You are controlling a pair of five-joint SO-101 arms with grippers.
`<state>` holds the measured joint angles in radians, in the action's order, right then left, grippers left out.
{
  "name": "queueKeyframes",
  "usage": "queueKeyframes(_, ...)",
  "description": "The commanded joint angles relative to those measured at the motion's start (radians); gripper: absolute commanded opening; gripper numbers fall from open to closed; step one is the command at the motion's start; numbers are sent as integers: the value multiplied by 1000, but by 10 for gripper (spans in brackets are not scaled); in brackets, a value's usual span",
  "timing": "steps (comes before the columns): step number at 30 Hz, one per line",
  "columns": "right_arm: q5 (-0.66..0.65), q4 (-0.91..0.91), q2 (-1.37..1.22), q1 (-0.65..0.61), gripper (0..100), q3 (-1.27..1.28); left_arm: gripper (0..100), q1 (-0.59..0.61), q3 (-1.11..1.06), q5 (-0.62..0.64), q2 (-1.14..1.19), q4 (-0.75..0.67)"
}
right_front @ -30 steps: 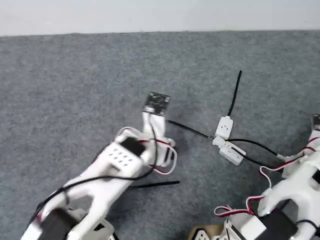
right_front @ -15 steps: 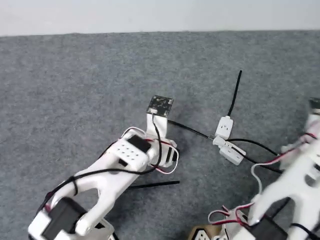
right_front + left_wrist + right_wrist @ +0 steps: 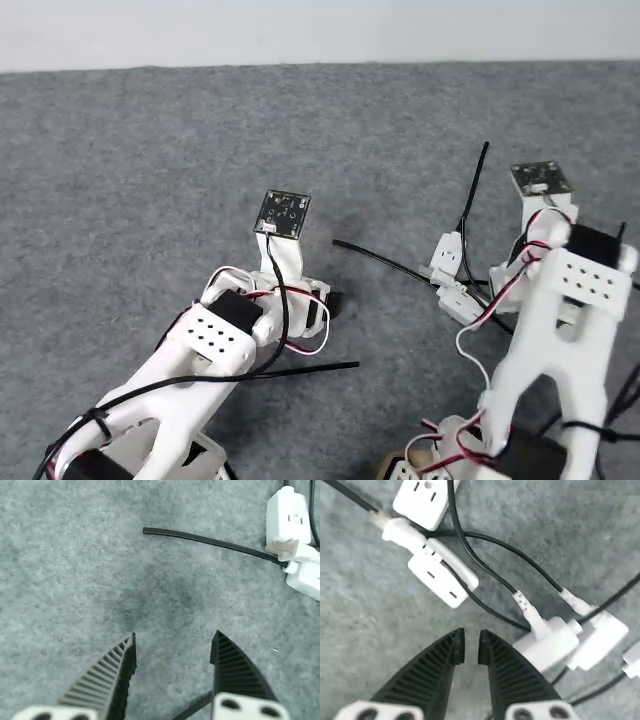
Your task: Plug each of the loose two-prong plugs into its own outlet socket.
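White plastic two-prong plug (image 3: 547, 641) ungrasped; your right gripper (image 3: 470, 640) nearly closed beside it, left gripper (image 3: 174, 637) apart. Open right, grasp plug.

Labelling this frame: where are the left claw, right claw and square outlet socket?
left claw (image 3: 173, 641): left wrist view, between its tips
right claw (image 3: 468, 647): right wrist view, between its tips
outlet socket (image 3: 417, 501): right wrist view, its white face
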<state>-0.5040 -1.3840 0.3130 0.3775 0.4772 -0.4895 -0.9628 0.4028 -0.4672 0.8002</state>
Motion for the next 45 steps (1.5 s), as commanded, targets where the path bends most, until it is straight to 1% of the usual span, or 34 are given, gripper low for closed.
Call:
queueKeyframes(1,-46,101,-36,-30,43,32,232,8,7,-15,-32,-26)
queueKeyframes(5,-57,174,-114,-70,44,78,232,8,7,-15,-32,-26)
queueKeyframes(9,-74,262,-213,-71,50,81,232,8,7,-17,-32,-28)
queueKeyframes(13,-167,288,-298,-74,121,80,232,8,-28,-20,-31,-91)
queueKeyframes(15,-190,315,-325,-68,162,80,232,5,-51,-54,-31,-129)
queueKeyframes(18,-238,340,-363,-68,179,81,232,2,-58,-74,-31,-144)
queueKeyframes(20,-272,338,-389,-73,165,81,232,2,-58,-74,-31,-146)
queueKeyframes(21,-273,338,-395,-73,136,81,232,2,-58,-75,-31,-146)
queueKeyframes(24,-270,338,-403,-76,3,80,232,2,-58,-77,-31,-146)
queueKeyframes(26,-267,337,-401,-76,23,80,232,2,-59,-77,-31,-146)
queueKeyframes(28,-267,337,-401,-77,6,77,232,5,-59,-77,-31,-144)
queueKeyframes(33,-178,263,-326,-143,8,35,232,9,-59,-77,-31,-144)
queueKeyframes(39,-34,140,-159,-283,8,-40,232,11,-59,-74,-32,-143)
queueKeyframes(45,146,134,-18,-440,8,-54,232,61,-53,-74,-41,-141)
